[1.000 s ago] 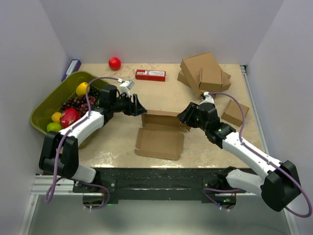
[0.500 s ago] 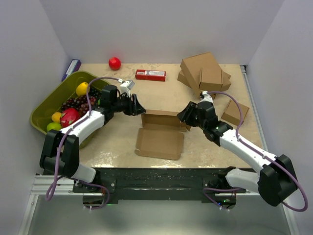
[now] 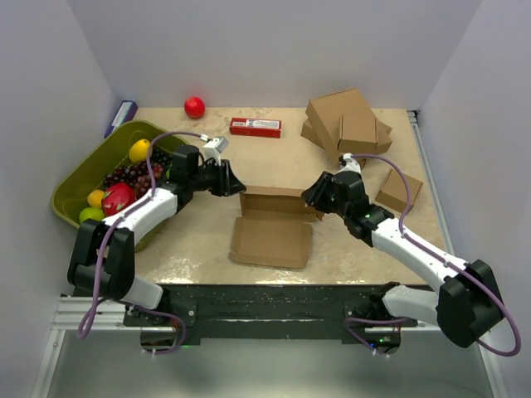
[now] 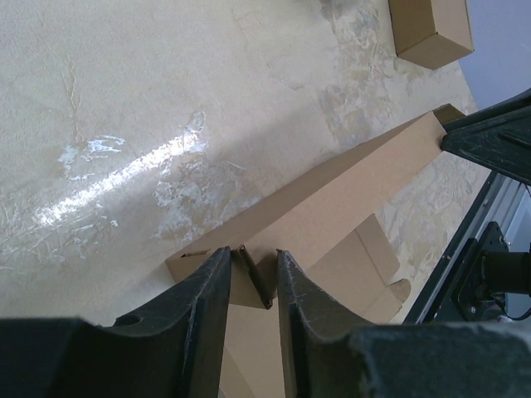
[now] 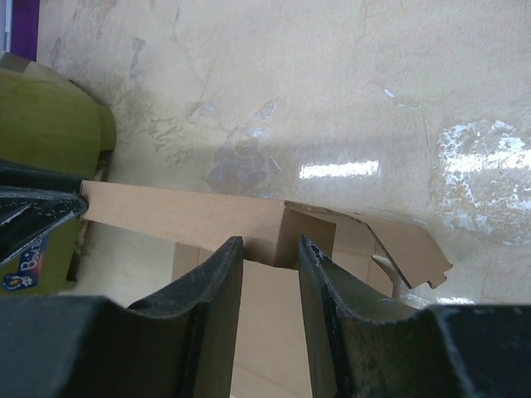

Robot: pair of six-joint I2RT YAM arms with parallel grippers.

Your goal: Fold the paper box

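The paper box (image 3: 271, 236) lies in the middle of the table as a brown cardboard sheet, its back wall (image 3: 278, 201) folded upright. My left gripper (image 3: 237, 187) is at the wall's left end. In the left wrist view its jaws (image 4: 252, 253) stand narrowly open, with a thin side flap (image 4: 257, 282) slanting across the gap. My right gripper (image 3: 312, 199) is at the wall's right end. Its jaws (image 5: 270, 242) are narrowly open over the box floor, and the right side flap (image 5: 311, 236) stands just past the right fingertip. The left gripper's black tip (image 5: 37, 211) shows at the wall's far end.
A green bin (image 3: 76, 172) of fruit stands at the left, close to my left arm. A red ball (image 3: 194, 107) and a red packet (image 3: 255, 127) lie at the back. A pile of cardboard boxes (image 3: 344, 120) and a small box (image 3: 398, 191) sit at the right.
Both grippers' jaws have narrowed at the ends of the upright wall. The right gripper has edged slightly closer to the box; the left arm has barely moved.
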